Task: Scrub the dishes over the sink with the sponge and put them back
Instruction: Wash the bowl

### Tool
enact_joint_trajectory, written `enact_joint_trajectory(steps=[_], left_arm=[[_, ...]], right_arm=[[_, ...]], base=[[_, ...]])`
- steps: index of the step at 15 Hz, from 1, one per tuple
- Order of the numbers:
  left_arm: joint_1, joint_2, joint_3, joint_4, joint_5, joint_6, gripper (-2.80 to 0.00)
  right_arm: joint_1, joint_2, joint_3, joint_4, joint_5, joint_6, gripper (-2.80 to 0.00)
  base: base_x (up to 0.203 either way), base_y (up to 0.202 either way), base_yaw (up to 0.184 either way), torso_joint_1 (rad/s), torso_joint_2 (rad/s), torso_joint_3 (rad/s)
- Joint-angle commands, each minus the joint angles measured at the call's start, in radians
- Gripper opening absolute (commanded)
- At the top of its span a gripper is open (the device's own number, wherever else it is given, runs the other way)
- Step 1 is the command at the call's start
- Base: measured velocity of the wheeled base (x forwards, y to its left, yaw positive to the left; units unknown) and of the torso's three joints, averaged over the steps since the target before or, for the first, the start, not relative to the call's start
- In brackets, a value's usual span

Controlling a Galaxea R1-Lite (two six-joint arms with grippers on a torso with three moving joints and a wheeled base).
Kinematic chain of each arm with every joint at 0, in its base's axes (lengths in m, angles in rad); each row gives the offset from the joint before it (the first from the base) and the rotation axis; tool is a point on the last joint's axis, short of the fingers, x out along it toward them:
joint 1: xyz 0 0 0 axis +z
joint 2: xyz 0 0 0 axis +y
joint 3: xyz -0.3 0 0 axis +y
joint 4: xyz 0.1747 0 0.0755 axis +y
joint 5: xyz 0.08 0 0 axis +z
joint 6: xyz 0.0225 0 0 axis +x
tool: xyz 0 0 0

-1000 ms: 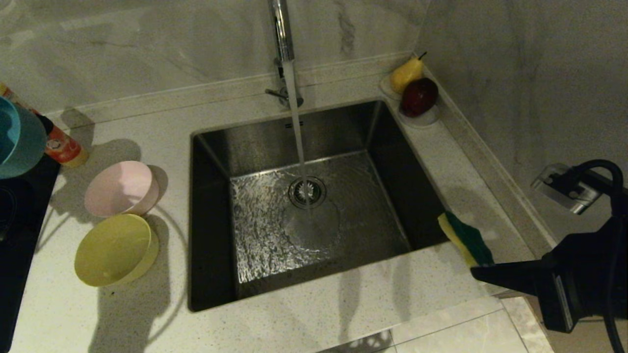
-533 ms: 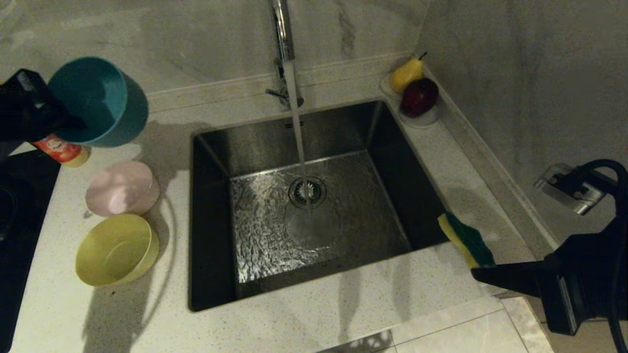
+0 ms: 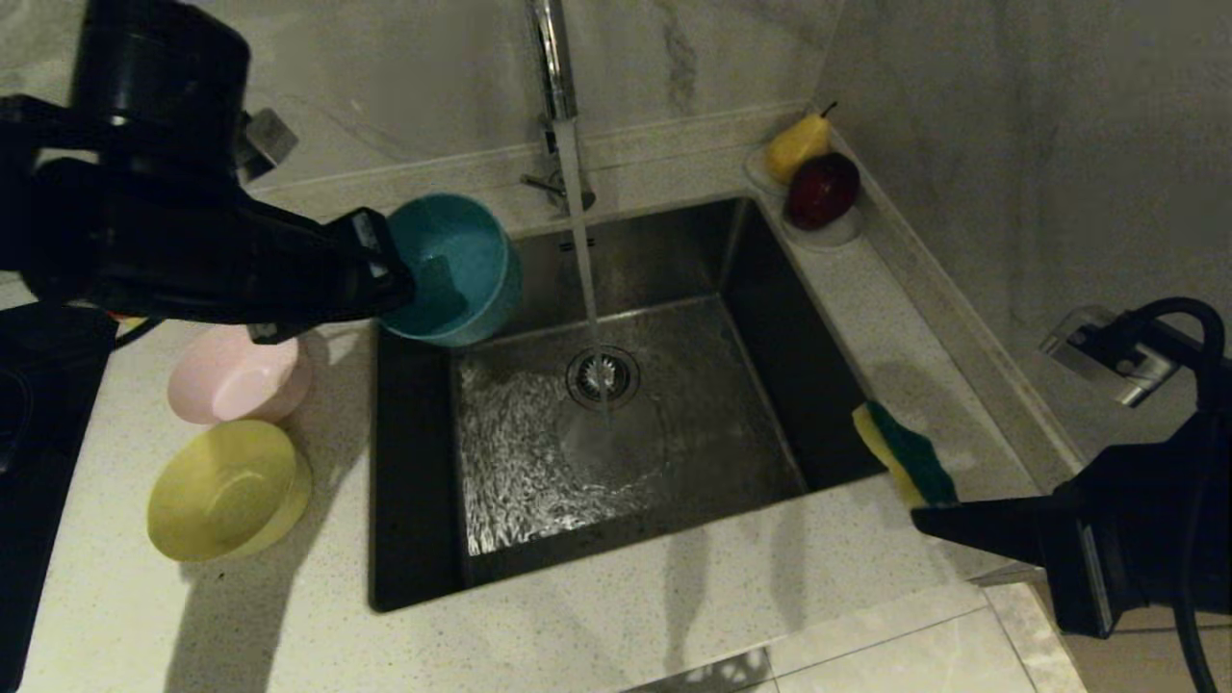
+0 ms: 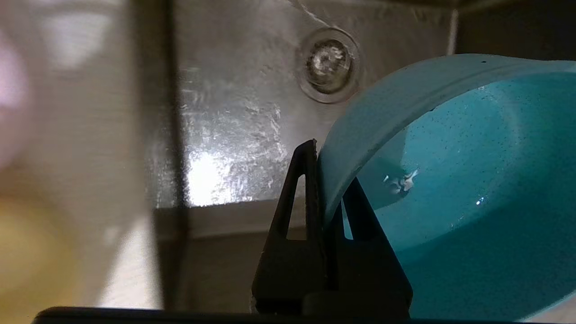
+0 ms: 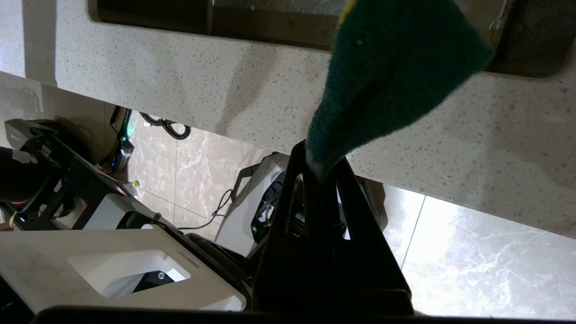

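Observation:
My left gripper [image 3: 409, 279] [image 4: 325, 180] is shut on the rim of the light blue bowl [image 3: 460, 265] [image 4: 459, 180], holding it tilted over the back left corner of the steel sink [image 3: 423, 539], just left of the running water. The pink bowl [image 3: 236, 380] and the yellow bowl [image 3: 223, 491] rest on the counter left of the sink. My right gripper [image 3: 929, 520] [image 5: 321, 166] is shut on the green and yellow sponge [image 3: 905, 454] [image 5: 391, 76], held above the counter at the sink's front right corner.
The chrome tap [image 3: 551, 58] pours a stream onto the drain strainer [image 3: 603, 375]. A pear [image 3: 795, 144] and a dark red apple [image 3: 823, 188] sit on white saucers at the back right corner. My right arm's camera mount is on the right.
My left arm has swung in from the far left, carrying the blue bowl across the counter to over the sink's back left corner. The right arm and sponge have barely moved.

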Motion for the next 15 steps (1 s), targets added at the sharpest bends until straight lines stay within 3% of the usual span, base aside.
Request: enact_joint_trajectory(steps=[1,7,15], left_arm=[[-0.055,0.1,0.01,-0.043,0.024,-0.022,-2.8],[-0.138,0.21,-0.012,-0.119,0.074,-0.043,-2.8],[-0.138,0.31,-0.099,-0.145,0.092,-0.062,-2.8]], right_arm=[[0.0,0.0,0.003,0.0,0.0,0.002,-2.8],[-0.003,-0.009,0.005,0.002,0.001,0.002,-2.8],[-0.003,-0.011,0.005,0.0,0.001,0.002,-2.8]], base=[[0.0,0.0,0.0,0.0,0.0,0.0],[0.0,0.0,0.0,0.0,0.0,0.0],[0.0,0.0,0.0,0.0,0.0,0.0]])
